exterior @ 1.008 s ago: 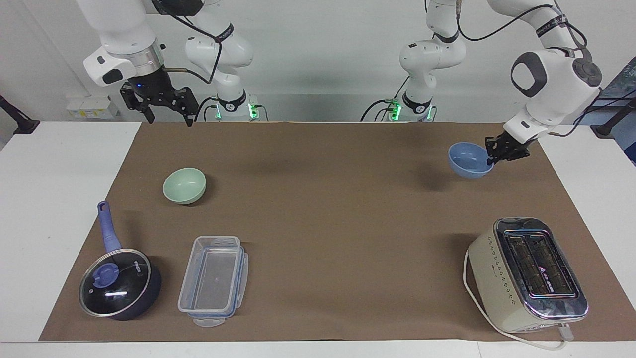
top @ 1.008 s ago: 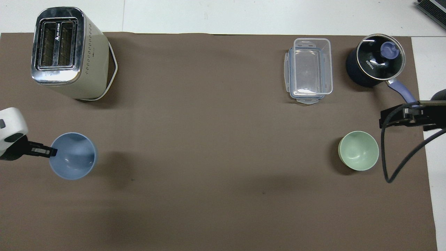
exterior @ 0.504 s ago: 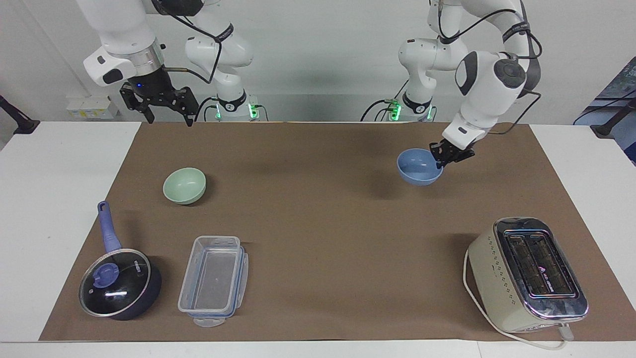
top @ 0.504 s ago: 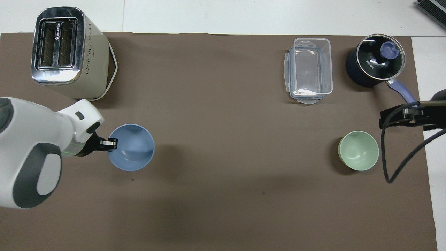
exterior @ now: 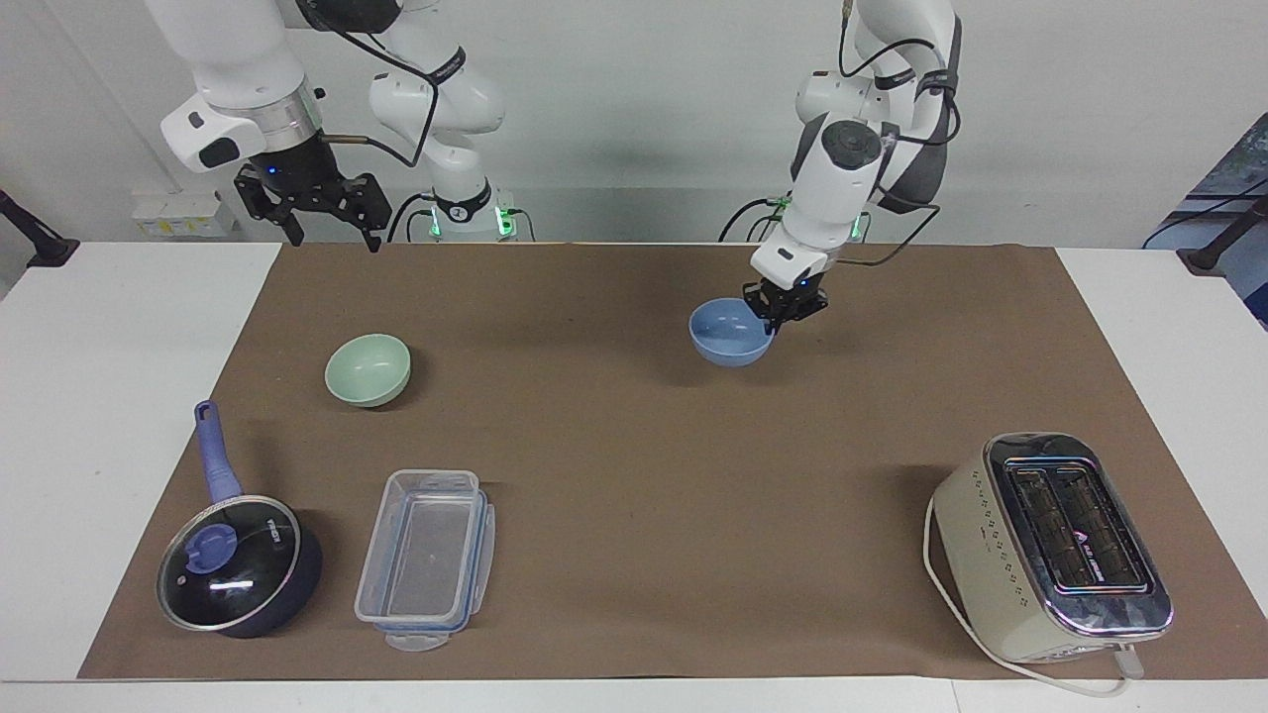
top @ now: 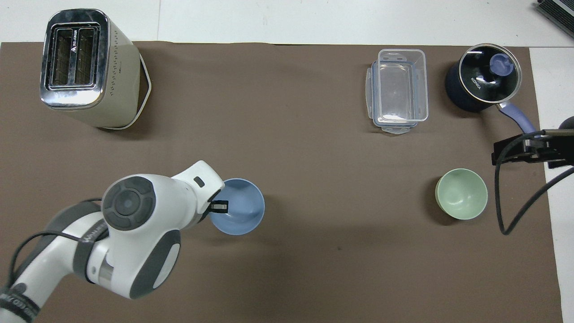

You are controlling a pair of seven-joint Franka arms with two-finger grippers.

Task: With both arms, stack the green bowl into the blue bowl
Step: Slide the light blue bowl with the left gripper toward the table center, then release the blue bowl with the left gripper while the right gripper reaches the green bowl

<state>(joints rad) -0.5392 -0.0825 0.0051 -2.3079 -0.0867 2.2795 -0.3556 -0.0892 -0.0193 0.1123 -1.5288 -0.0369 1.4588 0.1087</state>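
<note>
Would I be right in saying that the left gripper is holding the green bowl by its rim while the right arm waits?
Not quite: the facing view shows the left gripper holding the blue bowl by its rim. The green bowl sits untouched on the mat toward the right arm's end, where the right gripper waits.

The small round pale mint-green bowl [exterior: 368, 369] sits upright on the counter [exterior: 634, 555] toward the right arm's end. The matching small round periwinkle-blue bowl [exterior: 729, 334] is upright near the counter's middle, its rim pinched by the left tool [exterior: 781, 310].
</note>
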